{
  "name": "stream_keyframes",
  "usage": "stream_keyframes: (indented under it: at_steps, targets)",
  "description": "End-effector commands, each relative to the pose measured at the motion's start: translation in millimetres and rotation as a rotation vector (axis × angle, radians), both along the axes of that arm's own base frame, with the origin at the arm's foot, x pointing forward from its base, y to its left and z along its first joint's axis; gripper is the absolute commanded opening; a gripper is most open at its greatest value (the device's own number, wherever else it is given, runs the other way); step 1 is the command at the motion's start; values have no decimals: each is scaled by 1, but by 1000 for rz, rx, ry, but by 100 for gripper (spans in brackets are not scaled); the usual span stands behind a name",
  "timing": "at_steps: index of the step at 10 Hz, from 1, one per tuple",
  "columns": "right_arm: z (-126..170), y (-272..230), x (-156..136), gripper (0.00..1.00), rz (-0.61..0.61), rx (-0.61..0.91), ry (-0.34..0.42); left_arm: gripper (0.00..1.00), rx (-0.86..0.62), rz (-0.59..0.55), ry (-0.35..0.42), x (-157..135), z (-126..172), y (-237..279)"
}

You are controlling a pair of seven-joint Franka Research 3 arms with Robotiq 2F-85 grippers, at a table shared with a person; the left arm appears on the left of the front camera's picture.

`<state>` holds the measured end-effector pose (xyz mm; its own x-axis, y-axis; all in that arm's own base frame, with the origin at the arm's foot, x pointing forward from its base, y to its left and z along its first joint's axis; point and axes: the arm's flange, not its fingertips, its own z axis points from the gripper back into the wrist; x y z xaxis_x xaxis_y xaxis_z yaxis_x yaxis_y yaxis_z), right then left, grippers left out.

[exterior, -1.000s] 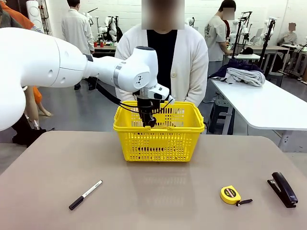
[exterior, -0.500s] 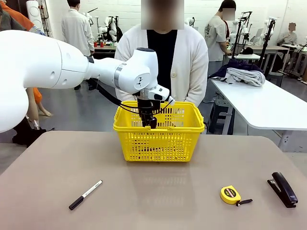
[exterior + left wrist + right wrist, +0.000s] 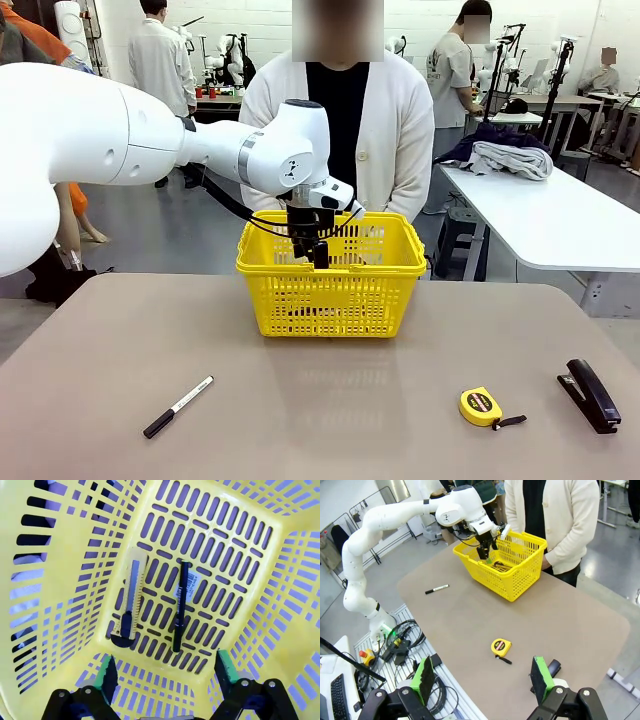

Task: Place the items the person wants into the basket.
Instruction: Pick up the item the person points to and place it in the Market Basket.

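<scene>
Black stapler [image 3: 589,395] — near tape measure [image 3: 482,406]

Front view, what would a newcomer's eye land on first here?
The bright yellow basket at the far middle of the table, with the robot's left hand hanging inside it, open. On its floor a yellow knife and a black pen lie side by side. A yellow tape measure sits out on the table's near right.
</scene>
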<state>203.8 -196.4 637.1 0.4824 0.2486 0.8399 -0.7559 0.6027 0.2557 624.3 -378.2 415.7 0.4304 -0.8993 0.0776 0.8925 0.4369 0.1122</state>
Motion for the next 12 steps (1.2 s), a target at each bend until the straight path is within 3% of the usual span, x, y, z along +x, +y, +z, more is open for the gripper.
stream_keyframes:
  at_steps: [1,3,6,8,9,12]
  targets:
    - [2,0,1,100,13,20,-20,100,-10,-14,-8,7,7,-2]
    - [2,0,1,100,13,20,-20,100,-6,-4,14,4,23,0]
    - [2,0,1,100,13,20,-20,100,-70,-4,-68,-45,133,40]
    - [2,0,1,100,13,20,-20,100,-112,13,-104,-96,180,73]
    - [2,0,1,100,13,20,-20,100,-128,23,-119,-126,193,91]
    - [2,0,1,100,13,20,-20,100,-137,38,-161,-184,191,122]
